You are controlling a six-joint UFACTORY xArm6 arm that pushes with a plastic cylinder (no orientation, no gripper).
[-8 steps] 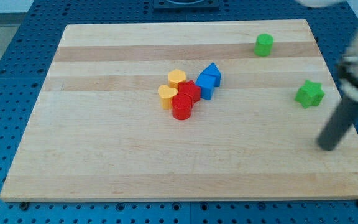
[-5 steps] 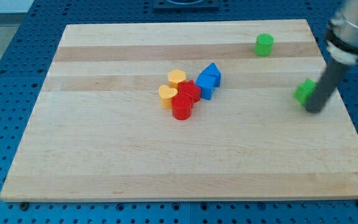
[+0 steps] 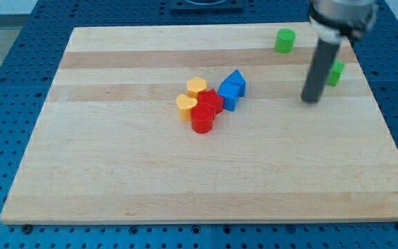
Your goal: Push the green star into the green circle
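Hugging the board (image 3: 116,173)'s right edge, green star (image 3: 335,72) half hidden behind my tip (image 3: 311,101), green circle (image 3: 285,41) near top edge

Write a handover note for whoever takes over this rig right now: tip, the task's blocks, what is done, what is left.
My tip is on the board, just left of and slightly below the green star, which the rod partly hides.
The green circle sits near the board's top edge, up and left of the star.
Done: nothing final; star and circle are apart.
Left: get the tip to the star's lower right and push it up-left into the circle.
The yellow, red and blue cluster at mid-board is not involved.
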